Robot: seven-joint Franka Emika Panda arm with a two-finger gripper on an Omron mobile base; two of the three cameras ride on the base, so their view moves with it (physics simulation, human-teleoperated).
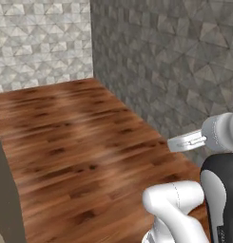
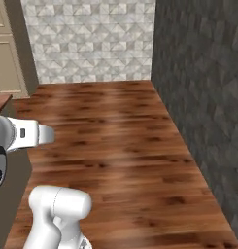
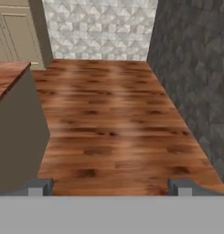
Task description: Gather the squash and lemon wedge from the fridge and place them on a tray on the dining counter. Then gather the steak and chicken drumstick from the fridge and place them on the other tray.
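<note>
In the hand view my gripper [image 3: 111, 186] is open, its two dark fingertips [image 3: 40, 186] standing far apart with only wooden floor between them. A corner of the dining counter [image 3: 8, 77], reddish-brown top on a plain beige base, juts in at the left of that view, close to the left fingertip. The counter's base also shows as a dull strip [image 1: 4, 190] at the left edge of the left base view. The fridge, squash, lemon wedge, steak, chicken drumstick and both trays are out of view.
A wood-plank floor [image 2: 115, 146] runs ahead to a pale tiled wall [image 2: 91, 39]. A dark grey stone wall [image 2: 203, 87] closes the right side. Beige panelled cabinets [image 3: 15, 36] stand at the far left.
</note>
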